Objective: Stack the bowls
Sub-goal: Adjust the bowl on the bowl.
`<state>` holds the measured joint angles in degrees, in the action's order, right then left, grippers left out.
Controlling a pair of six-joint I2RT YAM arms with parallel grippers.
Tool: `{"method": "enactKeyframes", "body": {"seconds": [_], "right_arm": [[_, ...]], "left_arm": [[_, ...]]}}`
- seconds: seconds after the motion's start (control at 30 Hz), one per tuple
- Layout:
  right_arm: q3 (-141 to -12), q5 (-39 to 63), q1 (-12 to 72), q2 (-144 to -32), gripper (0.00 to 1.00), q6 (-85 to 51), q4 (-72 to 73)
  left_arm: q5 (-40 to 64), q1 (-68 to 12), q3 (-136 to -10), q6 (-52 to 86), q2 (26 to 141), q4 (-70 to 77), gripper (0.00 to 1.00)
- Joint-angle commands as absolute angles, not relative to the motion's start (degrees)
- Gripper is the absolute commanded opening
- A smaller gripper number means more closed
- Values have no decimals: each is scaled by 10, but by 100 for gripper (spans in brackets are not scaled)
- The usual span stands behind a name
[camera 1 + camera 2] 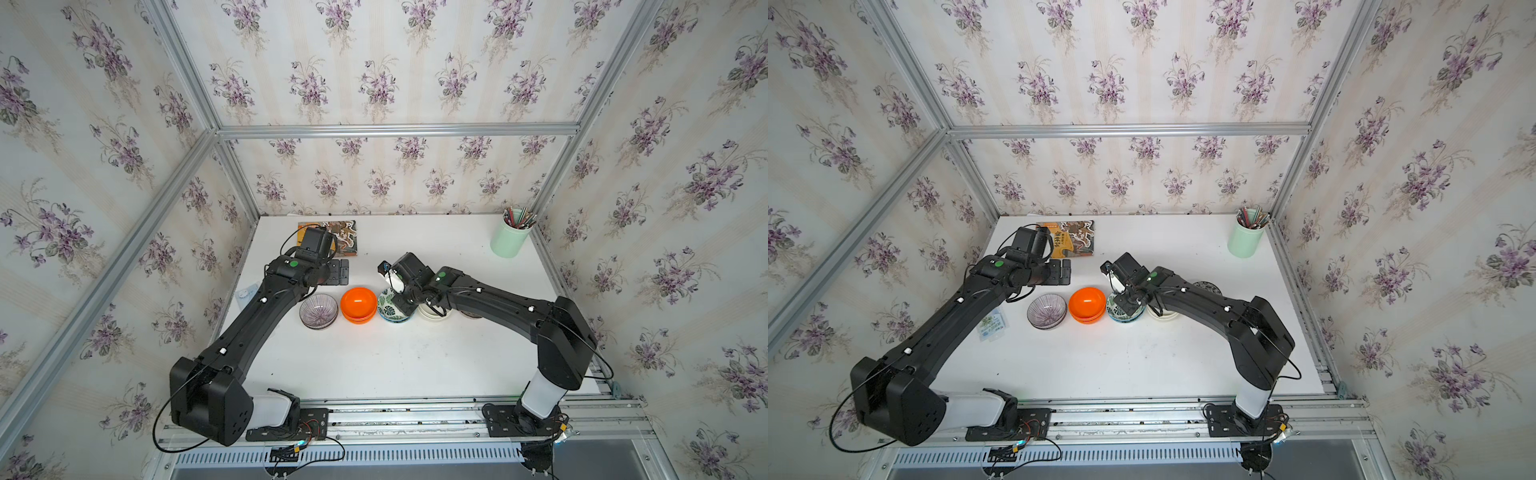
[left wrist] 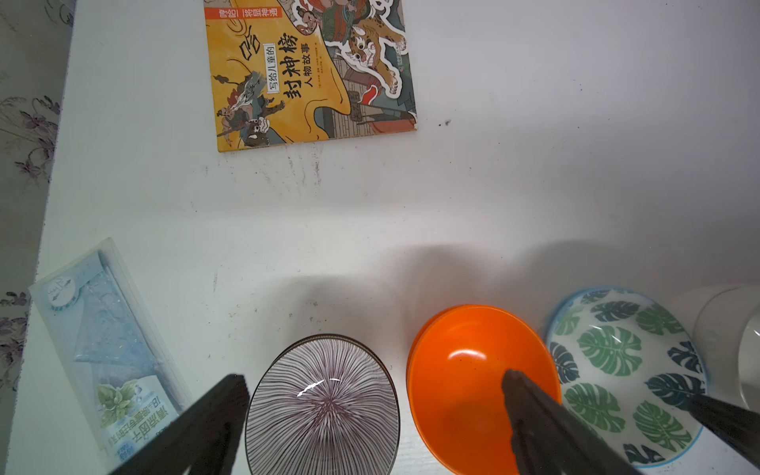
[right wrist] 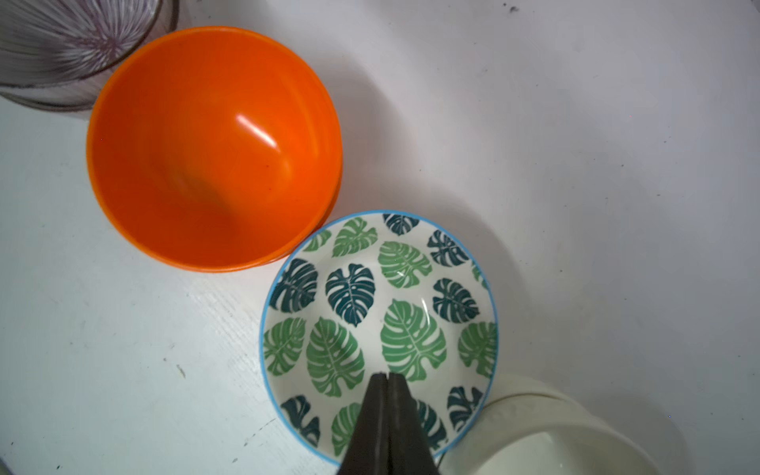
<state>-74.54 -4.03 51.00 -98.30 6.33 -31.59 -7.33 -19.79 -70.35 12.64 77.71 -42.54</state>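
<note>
Masking cream bowls (image 1: 428, 316), right arm (image 1: 498, 305); right fingers (image 3: 380, 399) pinched together, empty; left fingers (image 2: 530, 411) wide, empty.

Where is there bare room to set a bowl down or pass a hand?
Crowded: the middle row, purple striped bowl, orange bowls, leaf bowl, cream bowls, packed close. Free: the wide front strip of the table between that row and the front rail, and the back stretch between the book and the pencil cup.

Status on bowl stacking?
Left gripper open, empty, near purple bowl. Right gripper shut, empty, over leaf bowl. Orange bowls nested. Right arm partly covers cream bowls.
</note>
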Motion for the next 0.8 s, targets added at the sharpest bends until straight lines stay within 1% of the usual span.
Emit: {"method": "enactKeyframes", "body": {"seconds": [0.0, 0.13, 0.27, 0.77], "right_arm": [[-711, -43, 516, -960, 0, 52, -341], [-671, -44, 518, -931, 0, 38, -335], [-659, -44, 518, -919, 0, 34, -331], [-668, -42, 517, -954, 0, 47, -314]], "left_arm": [[-80, -197, -708, 121, 774, -432, 100], [-76, -198, -708, 124, 775, -429, 100], [-67, -198, -710, 129, 777, -427, 100], [-81, -199, -702, 124, 767, -428, 100]]}}
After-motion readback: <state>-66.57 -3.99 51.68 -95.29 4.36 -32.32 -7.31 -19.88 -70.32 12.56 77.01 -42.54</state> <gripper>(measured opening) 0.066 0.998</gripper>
